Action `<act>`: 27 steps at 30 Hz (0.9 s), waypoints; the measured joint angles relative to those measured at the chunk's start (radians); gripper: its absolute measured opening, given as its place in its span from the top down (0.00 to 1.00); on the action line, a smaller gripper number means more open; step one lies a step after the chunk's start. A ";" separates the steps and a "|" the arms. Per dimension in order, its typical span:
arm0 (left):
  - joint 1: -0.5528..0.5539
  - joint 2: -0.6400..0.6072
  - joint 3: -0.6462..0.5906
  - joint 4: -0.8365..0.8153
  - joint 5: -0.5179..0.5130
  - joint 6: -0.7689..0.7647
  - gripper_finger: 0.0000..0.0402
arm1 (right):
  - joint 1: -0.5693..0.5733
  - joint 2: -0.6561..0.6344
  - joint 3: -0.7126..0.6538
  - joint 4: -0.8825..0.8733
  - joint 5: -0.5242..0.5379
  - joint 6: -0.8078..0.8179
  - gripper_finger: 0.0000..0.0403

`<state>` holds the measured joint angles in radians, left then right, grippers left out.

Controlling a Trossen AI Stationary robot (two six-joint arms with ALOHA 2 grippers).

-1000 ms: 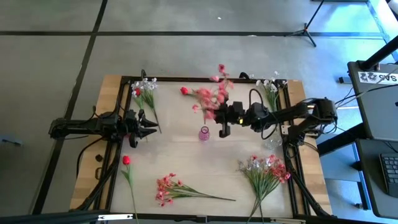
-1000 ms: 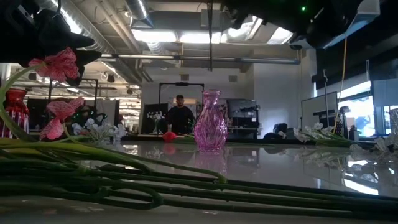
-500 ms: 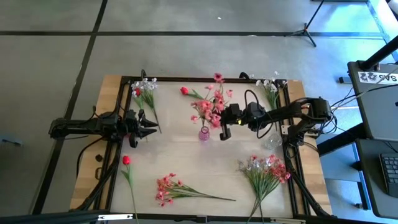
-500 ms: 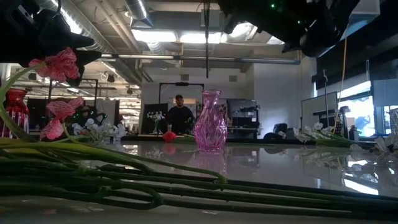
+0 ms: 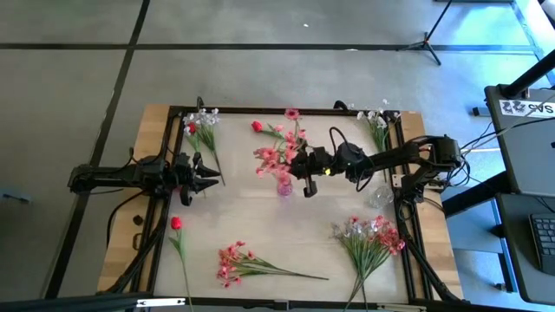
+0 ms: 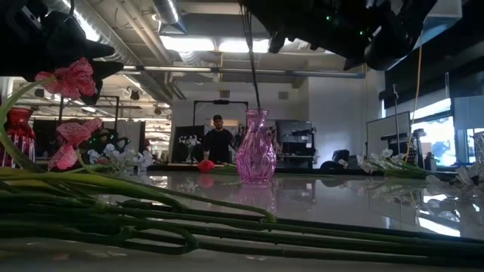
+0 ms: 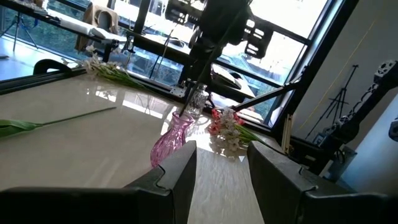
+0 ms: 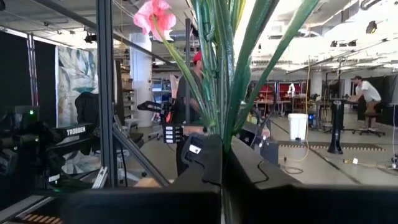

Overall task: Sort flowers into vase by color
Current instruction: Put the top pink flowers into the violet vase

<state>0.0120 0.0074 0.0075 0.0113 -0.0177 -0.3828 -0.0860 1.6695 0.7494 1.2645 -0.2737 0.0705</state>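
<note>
A pink glass vase (image 5: pixel 284 185) stands upright at mid-table, also seen in the low view (image 6: pixel 255 151) and the left wrist view (image 7: pixel 170 140). My right gripper (image 5: pixel 303 166) is above it, shut on a pink flower spray (image 5: pixel 277 154). The spray's thin stem (image 6: pixel 252 64) slants down to the vase mouth (image 6: pixel 255 112). Whether its tip is inside I cannot tell. My left gripper (image 5: pixel 208 178) waits open at the table's left side, level, its fingers (image 7: pixel 180 171) pointing at the vase. My right gripper pinches the spray's green stems (image 8: pixel 225 127) between its two shut fingers, below the blossoms. The fingers come from the table's right and lie across the stems. The spray is lifted clear of the table and nearly upright, blossoms (image 8: pixel 155 12) up, with the lower stem hanging toward the vase.
A white and red bunch (image 5: pixel 201 126) and a red bud (image 5: pixel 257 126) lie at the far side, with white flowers (image 5: pixel 377 121) at the far right. Near the front edge lie a red bud (image 5: pixel 176 223), a pink spray (image 5: pixel 234 260) and a mixed bunch (image 5: pixel 368 238). A person (image 6: pixel 219 140) stands in the room behind.
My right gripper has sunk a little and moved toward the table's left, over the vase, and has tipped. The spray has swung from slanting toward the far edge to nearly upright. Its stem end has come down to the vase mouth.
</note>
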 joint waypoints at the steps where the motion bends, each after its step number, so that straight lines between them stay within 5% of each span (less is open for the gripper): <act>1: 0.000 0.000 0.000 0.000 0.000 0.000 0.65 | 0.000 0.007 0.000 -0.004 0.000 0.001 0.99; 19: 0.000 0.000 0.000 0.000 0.000 0.000 0.65 | 0.000 0.070 0.000 -0.091 -0.042 -0.005 0.97; 27: 0.000 0.000 0.000 0.000 0.000 0.000 0.65 | 0.000 0.070 0.000 -0.122 -0.018 -0.008 0.79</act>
<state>0.0120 0.0074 0.0076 0.0113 -0.0174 -0.3828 -0.0856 1.7393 0.7494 1.1426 -0.2915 0.0624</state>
